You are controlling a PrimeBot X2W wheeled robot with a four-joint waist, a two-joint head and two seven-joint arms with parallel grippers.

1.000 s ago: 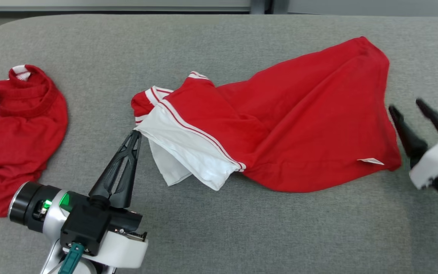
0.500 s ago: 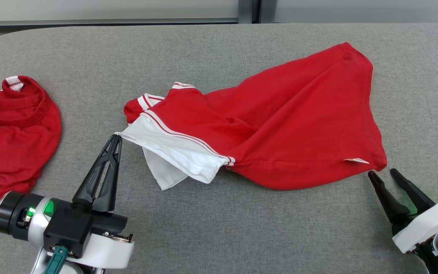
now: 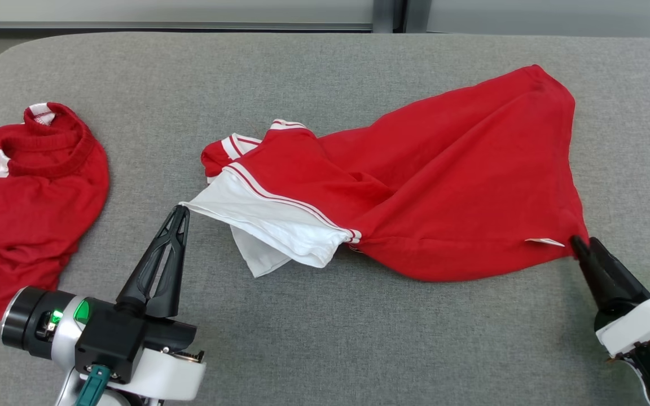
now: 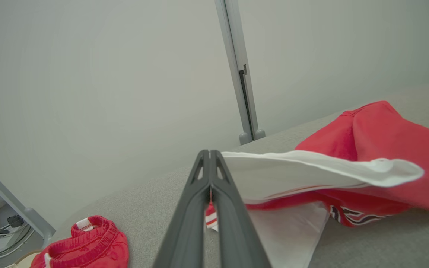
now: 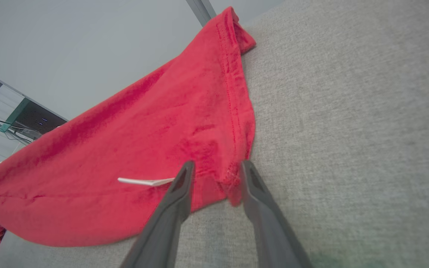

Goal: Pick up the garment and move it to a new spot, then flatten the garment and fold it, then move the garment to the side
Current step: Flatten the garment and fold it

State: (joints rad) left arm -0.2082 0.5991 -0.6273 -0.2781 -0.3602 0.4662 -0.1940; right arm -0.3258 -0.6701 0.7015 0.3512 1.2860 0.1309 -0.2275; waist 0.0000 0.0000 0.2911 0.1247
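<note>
The red garment [image 3: 443,186] lies crumpled across the middle of the grey table [image 3: 325,349], its white sleeve [image 3: 268,220] pointing left. My left gripper [image 3: 181,210] is shut on the tip of that white sleeve, which it holds lifted off the table; the left wrist view shows the fingers [image 4: 209,152] pressed together at the cloth's edge. My right gripper [image 3: 582,245] is at the garment's lower right corner, by a small white tag [image 3: 545,242]. In the right wrist view its fingers [image 5: 216,165] stand apart, open, with the red hem corner between them.
A second red garment [image 3: 26,192] with white trim lies bunched at the table's left edge, also in the left wrist view [image 4: 84,242]. A pale wall and a metal post [image 4: 242,74] stand behind the table's far edge.
My right gripper has come in to the garment's lower right corner and now straddles the hem. The left gripper keeps hold of the white sleeve. The head camera has shifted slightly.
</note>
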